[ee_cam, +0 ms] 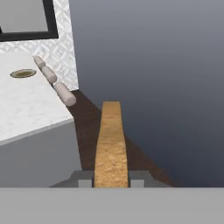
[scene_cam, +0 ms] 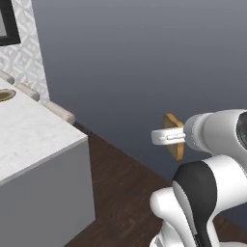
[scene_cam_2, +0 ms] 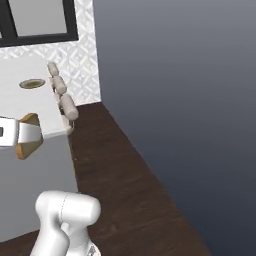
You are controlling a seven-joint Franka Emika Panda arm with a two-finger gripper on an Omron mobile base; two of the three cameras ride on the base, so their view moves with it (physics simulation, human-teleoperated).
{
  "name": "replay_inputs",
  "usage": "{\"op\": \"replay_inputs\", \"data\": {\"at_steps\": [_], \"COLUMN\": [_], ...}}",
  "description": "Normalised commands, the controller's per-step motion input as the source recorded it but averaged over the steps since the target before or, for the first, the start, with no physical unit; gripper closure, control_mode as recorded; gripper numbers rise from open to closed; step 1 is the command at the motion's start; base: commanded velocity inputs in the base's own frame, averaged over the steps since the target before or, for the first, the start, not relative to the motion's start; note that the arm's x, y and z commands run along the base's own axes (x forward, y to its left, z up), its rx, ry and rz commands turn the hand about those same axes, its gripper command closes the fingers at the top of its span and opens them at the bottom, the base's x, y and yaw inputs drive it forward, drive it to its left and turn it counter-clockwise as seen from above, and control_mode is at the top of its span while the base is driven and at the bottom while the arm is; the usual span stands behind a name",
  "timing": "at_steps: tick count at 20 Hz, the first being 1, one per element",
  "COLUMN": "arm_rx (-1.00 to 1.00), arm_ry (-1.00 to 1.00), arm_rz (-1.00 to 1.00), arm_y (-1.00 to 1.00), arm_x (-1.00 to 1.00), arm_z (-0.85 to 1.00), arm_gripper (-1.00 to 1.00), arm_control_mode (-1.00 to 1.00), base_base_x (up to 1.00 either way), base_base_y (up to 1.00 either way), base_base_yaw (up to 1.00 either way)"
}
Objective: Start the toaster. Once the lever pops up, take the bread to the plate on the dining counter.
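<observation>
With the bread (ee_cam: 111,144) pinched edge-on in the gripper (ee_cam: 111,178), out over the floor beside the counter (scene_cam: 34,140), the plate (scene_cam_2: 32,84) sits well off; a jolt could slip the slice free.

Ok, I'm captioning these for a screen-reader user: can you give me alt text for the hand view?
The gripper holds the bread edge-on, a golden-tan slice rising up the middle of the picture. To its left the dining counter carries the plate near its far end, with dark wood floor and a grey wall beyond.
</observation>
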Motion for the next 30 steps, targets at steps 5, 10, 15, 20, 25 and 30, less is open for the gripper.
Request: {"op": "replay_inputs", "data": {"at_steps": [5,10,15,20,25,30], "arm_rx": [0.00,0.00,0.00,0.00,0.00,0.00], "arm_ry": [0.00,0.00,0.00,0.00,0.00,0.00], "arm_rz": [0.00,0.00,0.00,0.00,0.00,0.00], "arm_y": [0.00,0.00,0.00,0.00,0.00,0.00], "arm_x": [0.00,0.00,0.00,0.00,0.00,0.00], "arm_z": [0.00,0.00,0.00,0.00,0.00,0.00], "arm_gripper": [1.00,1.00,1.00,1.00,1.00,1.00], "arm_control_mode": [1.00,1.00,1.00,1.00,1.00,1.00], "base_base_x": [1.00,1.00,1.00,1.00,1.00,1.00], "base_base_y": [-0.48,-0.39,-0.29,-0.22,-0.24,-0.24], "base_base_yaw": [0.33,0.33,0.34,0.34,0.34,0.35]}}
